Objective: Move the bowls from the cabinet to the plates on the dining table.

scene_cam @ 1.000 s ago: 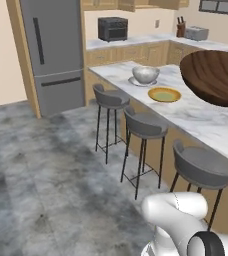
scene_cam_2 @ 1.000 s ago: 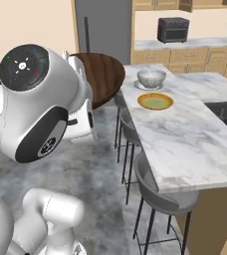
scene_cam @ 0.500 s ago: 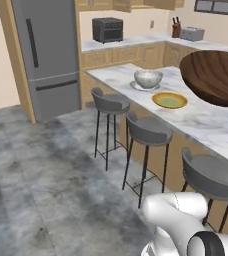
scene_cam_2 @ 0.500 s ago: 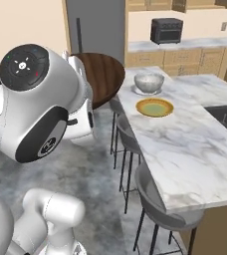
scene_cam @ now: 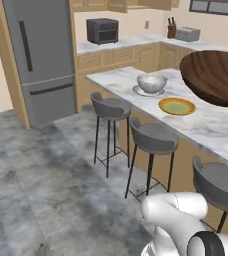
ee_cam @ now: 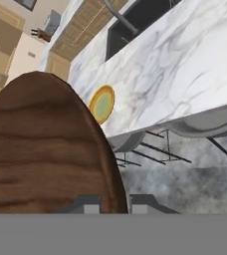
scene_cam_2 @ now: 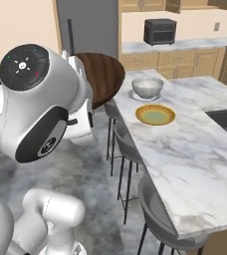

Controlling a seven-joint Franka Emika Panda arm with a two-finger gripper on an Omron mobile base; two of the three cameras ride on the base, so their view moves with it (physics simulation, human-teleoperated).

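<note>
My gripper point(ee_cam: 114, 205) is shut on the rim of the dark brown wooden bowl point(ee_cam: 41, 149), held in the air beside the dining table point(scene_cam: 213, 127). That bowl point(scene_cam: 213, 77) hangs over the table's right part in the left base view; in the right base view the bowl point(scene_cam_2: 103, 74) sits beside my arm. The grey-white marbled bowl point(scene_cam: 152, 82) rests on the pale grey plate point(scene_cam: 147, 92) at the table's far end. The yellowish plate point(scene_cam: 177, 106) lies bare, nearer than that bowl. Yellowish plate point(scene_cam_2: 155, 114) and marbled bowl point(scene_cam_2: 147, 86) also appear from the right. The cabinet is in view.
Three grey stools point(scene_cam: 153, 137) line the table's near side. A grey fridge point(scene_cam: 41, 55) stands at the left, a black toaster oven point(scene_cam: 102, 31) on the back counter. A dark sink point(ee_cam: 135, 25) is set in the table top. Open floor point(scene_cam: 46, 190) lies to the left.
The whole picture has shifted as the base moves: fridge, stools and table slide across both views. The wooden bowl stays in my shut gripper, unchanged relative to the arm.
</note>
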